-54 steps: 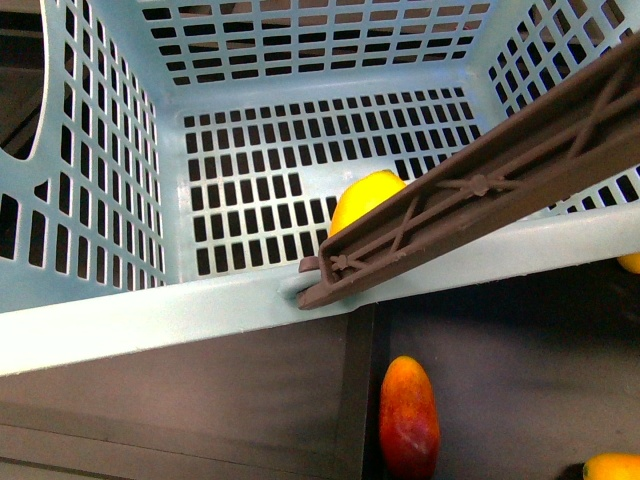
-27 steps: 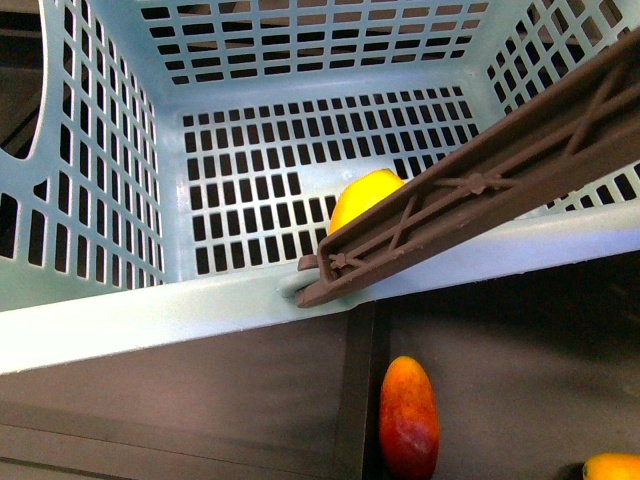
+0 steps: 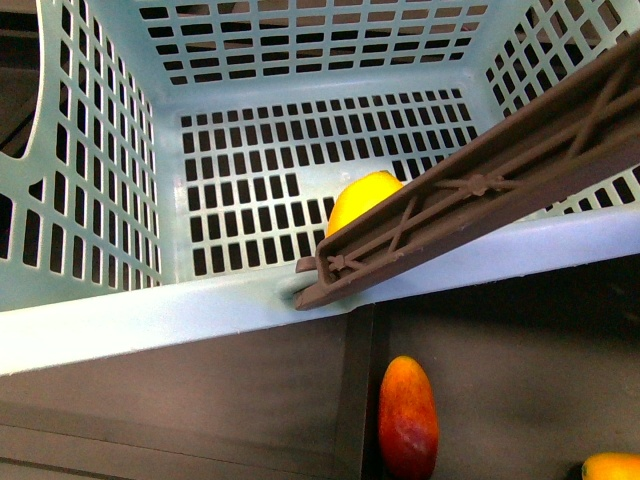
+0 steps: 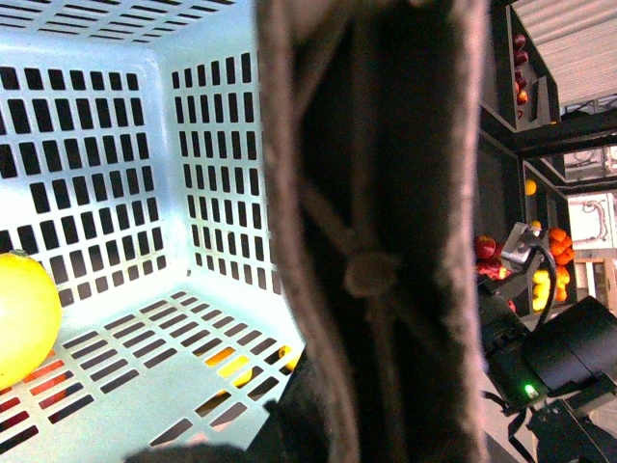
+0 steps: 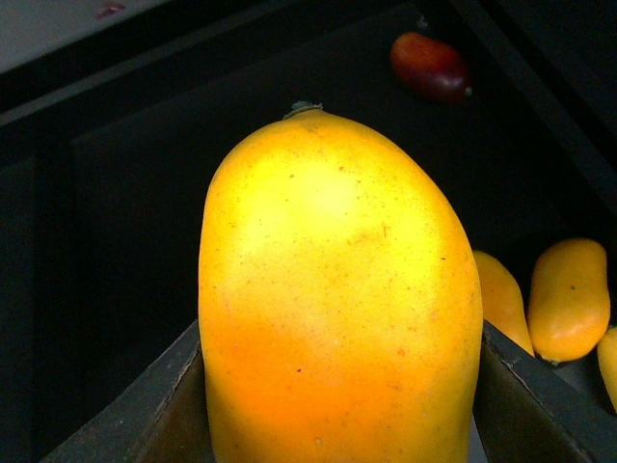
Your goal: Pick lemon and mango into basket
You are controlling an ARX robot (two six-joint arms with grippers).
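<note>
Front view: the basket [image 3: 150, 325] fills most of the picture, its pale turquoise near rim running across the middle. The lemon [image 3: 355, 200] lies on the slotted floor, close to the near wall and right of the floor's middle. The brown ribbed handle [image 3: 480, 190] slants over it from the near rim up toward the right wall and hides its lower right part. Outside the basket, on the dark surface [image 3: 520, 380] beside the near wall, a red-orange mango [image 3: 408, 415] lies lengthwise. The end of a yellow fruit [image 3: 612, 466] shows further right on the same surface. Neither arm appears here.

Left wrist view: the handle [image 4: 386, 231] stands right before the lens and covers the middle of the picture. Behind it are the basket's lattice walls [image 4: 217, 164] and floor, with the lemon [image 4: 24, 318] resting on the floor, cut by the picture's edge. Whether the left gripper is clenched or released cannot be told.

Right wrist view: the right gripper [image 5: 337, 405] is clenched on a large yellow mango [image 5: 333, 289], with one dark finger [image 5: 159, 410] against each flank. The mango is held stem end away from the camera, apart from the dark surface [image 5: 145, 212] beyond. Three more yellow mangoes [image 5: 569, 299] and a dark red fruit [image 5: 431, 66] lie on that surface, the mangoes close together and the red fruit apart from them.
</note>
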